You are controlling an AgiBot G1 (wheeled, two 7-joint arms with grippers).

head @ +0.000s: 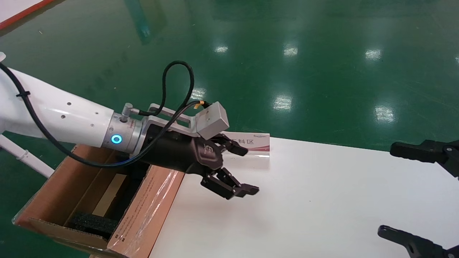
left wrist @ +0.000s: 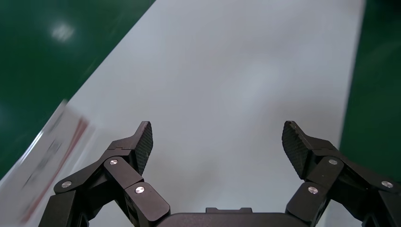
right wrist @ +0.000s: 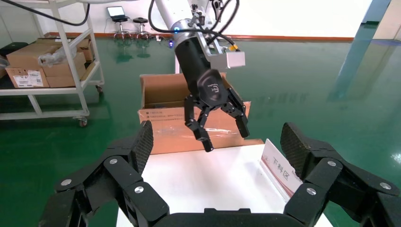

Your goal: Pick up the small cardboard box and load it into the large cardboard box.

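The large cardboard box (head: 143, 208) stands open at the table's left end, with a glossy taped flap and black foam (head: 93, 222) inside; it also shows in the right wrist view (right wrist: 163, 125). A tan surface (head: 109, 193) lies between the foam pieces; I cannot tell whether it is the small cardboard box. No small box is on the table. My left gripper (head: 248, 170) is open and empty, just right of the large box and above the white table (head: 304, 200); it also shows in the left wrist view (left wrist: 217, 137). My right gripper (head: 389, 190) is open and empty at the table's right end.
A white sign with red trim (head: 252, 143) stands at the table's far edge, behind my left gripper. Green floor surrounds the table. A shelf cart with several cartons (right wrist: 42, 66) stands far off beyond the large box.
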